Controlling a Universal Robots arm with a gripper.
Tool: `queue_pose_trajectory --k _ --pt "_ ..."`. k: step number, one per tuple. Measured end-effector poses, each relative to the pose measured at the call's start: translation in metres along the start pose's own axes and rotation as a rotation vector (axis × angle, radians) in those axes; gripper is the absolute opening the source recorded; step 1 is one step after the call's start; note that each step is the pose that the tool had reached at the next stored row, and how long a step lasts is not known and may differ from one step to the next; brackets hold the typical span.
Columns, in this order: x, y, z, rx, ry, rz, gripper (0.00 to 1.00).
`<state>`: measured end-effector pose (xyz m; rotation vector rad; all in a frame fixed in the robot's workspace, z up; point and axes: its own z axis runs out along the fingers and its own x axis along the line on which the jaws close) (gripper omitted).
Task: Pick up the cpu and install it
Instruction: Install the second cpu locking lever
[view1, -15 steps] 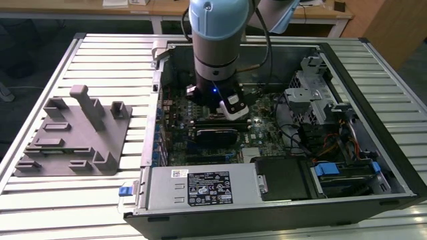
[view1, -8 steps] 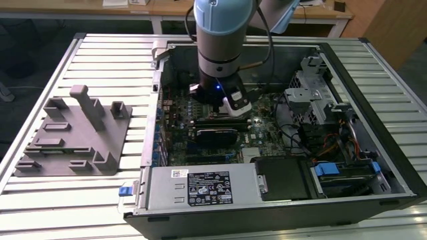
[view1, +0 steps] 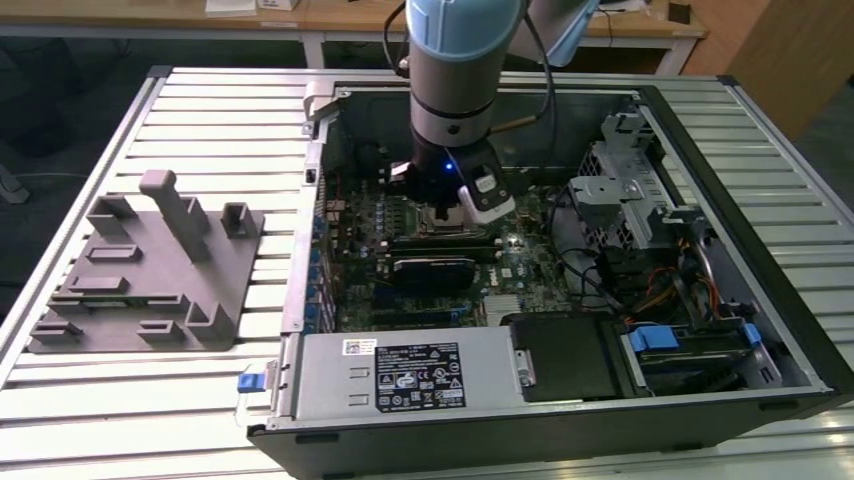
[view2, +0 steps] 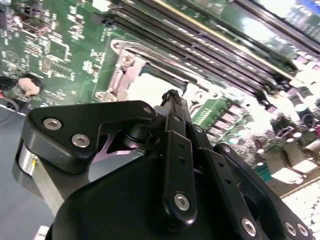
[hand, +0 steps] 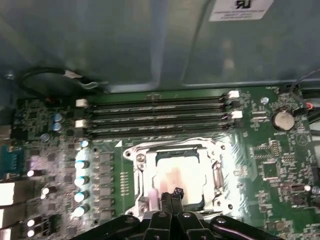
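The cpu (hand: 180, 175) is a pale, shiny square lying flat inside the metal socket frame (hand: 140, 165) on the green motherboard (hand: 265, 165). In the second wrist view the cpu (view2: 147, 87) shows as a bright patch within the socket frame (view2: 120, 75). My gripper (hand: 172, 194) hovers just over the chip's near edge, its black fingers pressed together with nothing between them. In the exterior view the gripper (view1: 447, 215) hangs from the arm down into the open computer case, over the socket frame (view1: 430, 228).
Long memory slots (hand: 155, 117) run beside the socket, and a coin battery (hand: 282, 119) sits further off. A grey box with a white label (view1: 400, 375) fills the left part of the case's front. A drive cage (view1: 627, 200) and cables stand at the exterior view's right. A grey fixture (view1: 147, 270) rests on the slatted table.
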<state>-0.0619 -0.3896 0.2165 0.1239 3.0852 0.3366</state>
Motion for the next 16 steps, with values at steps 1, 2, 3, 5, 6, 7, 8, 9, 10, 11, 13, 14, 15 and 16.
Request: queue_pose_trajectory --k 1,2,3,5,6,7,8,9,10,11,13,14,15,16 --pt "-0.0021 0.0014 0.0004 0.0007 -0.0001 0.0 0.11" --pt "-0.0036 0.0029 0.0008 0.0017 -0.0002 0.0 0.11" --pt "-0.005 0.0044 0.0013 0.0028 -0.0003 0.0 0.11" --pt "-0.0075 0.0076 0.002 0.0053 -0.0005 0.0 0.11" --pt "-0.0086 0.009 0.0024 0.0072 -0.0006 0.0 0.11" --pt "-0.0092 0.0103 0.0027 0.0105 -0.0009 0.0 0.11" --pt "-0.0094 0.0109 0.0028 0.0127 -0.0012 0.001 0.11" --pt "-0.0095 0.0112 0.0029 0.013 -0.0012 0.0 0.11" --pt "-0.0094 0.0115 0.003 0.0139 -0.0012 0.0 0.11" --pt "-0.0094 0.0115 0.003 0.0139 -0.0012 0.0 0.11" --pt "-0.0094 0.0115 0.003 0.0144 -0.0013 0.0 0.11" --pt "-0.0094 0.0115 0.003 0.0148 -0.0013 0.0 0.11" --pt "-0.0094 0.0115 0.003 0.0149 -0.0013 0.0 0.11" --pt "-0.0094 0.0115 0.003 0.0149 -0.0013 0.0 0.11"
